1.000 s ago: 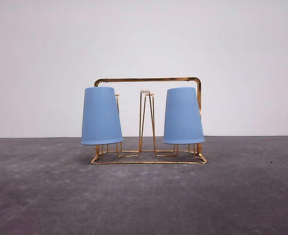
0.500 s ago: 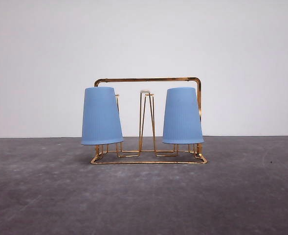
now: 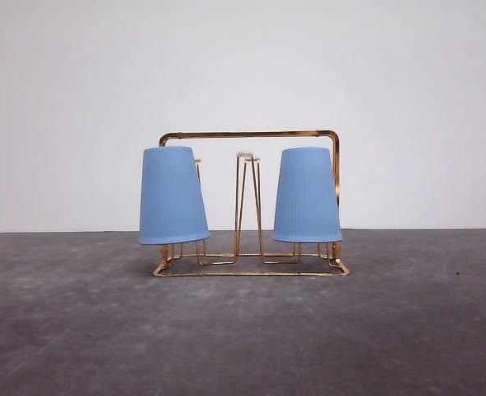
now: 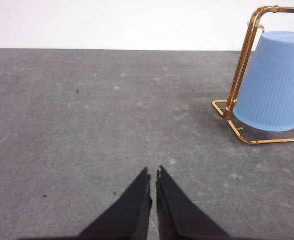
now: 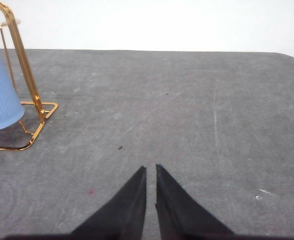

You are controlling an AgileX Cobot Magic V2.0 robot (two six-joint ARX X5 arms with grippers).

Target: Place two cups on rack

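Cups (image 3: 173, 195) (image 3: 308, 195): both inverted on rack (image 3: 251, 134). Left hand (image 4: 152, 173), right hand (image 5: 150, 169): pressed together, empty. Task apparently complete.

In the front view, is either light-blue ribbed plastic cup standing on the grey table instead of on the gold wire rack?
No: both light-blue ribbed plastic cups hang upside down on the gold wire rack, rims above the grey table.

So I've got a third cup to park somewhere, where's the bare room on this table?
Broad bare grey table lies in front of the rack and out to both sides of it. The crowded part is the rack itself: the left cup and right cup hang upside down at its ends, the middle prong between them.
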